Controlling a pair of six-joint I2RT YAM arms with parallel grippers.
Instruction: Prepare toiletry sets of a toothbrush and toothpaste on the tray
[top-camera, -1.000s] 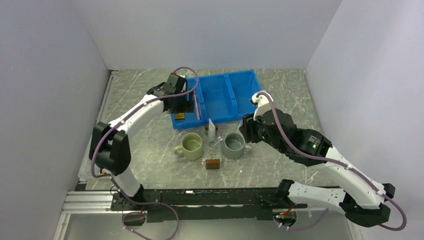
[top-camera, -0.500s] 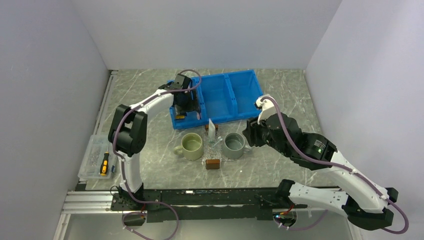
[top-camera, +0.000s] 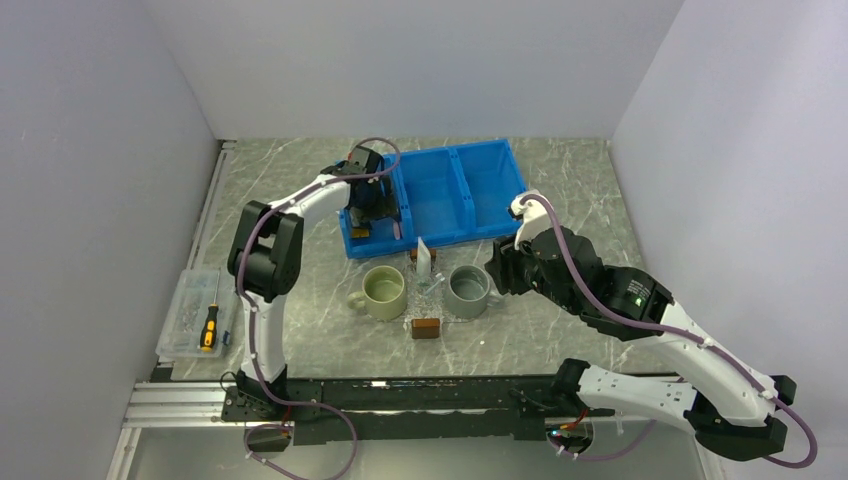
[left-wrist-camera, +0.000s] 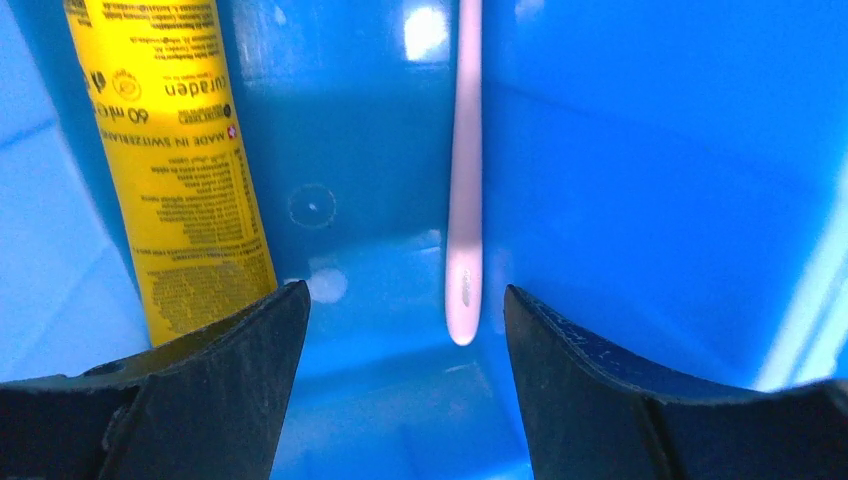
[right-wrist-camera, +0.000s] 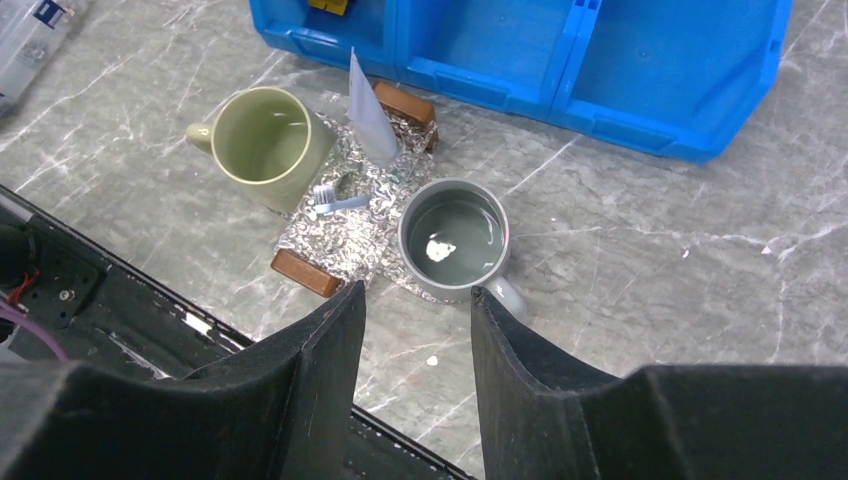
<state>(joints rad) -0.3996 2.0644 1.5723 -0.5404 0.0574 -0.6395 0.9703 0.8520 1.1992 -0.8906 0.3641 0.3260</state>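
My left gripper (left-wrist-camera: 405, 300) is open and down inside the left compartment of the blue bin (top-camera: 440, 195). A pale pink toothbrush (left-wrist-camera: 465, 180) lies on the bin floor, its near end just beyond the gap between my fingers. A yellow toothpaste tube (left-wrist-camera: 185, 170) lies to its left, beside my left finger (left-wrist-camera: 230, 380). The clear tray (right-wrist-camera: 340, 245) with brown block handles (right-wrist-camera: 308, 272) sits between two mugs. On it a white toothpaste tube (right-wrist-camera: 370, 125) stands leaning, and a small brush (right-wrist-camera: 335, 203) lies flat. My right gripper (right-wrist-camera: 418, 290) hovers open and empty above the tray's near right side.
A green mug (right-wrist-camera: 265, 135) stands left of the tray and a grey mug (right-wrist-camera: 455, 240) on its right edge. A clear parts box with a screwdriver (top-camera: 195, 312) sits at the table's left edge. White walls close in the table on three sides.
The left arm has folded in and carried its gripper further into the bin's left compartment, jaws still open. The right arm shifted slightly to the right and then held still.
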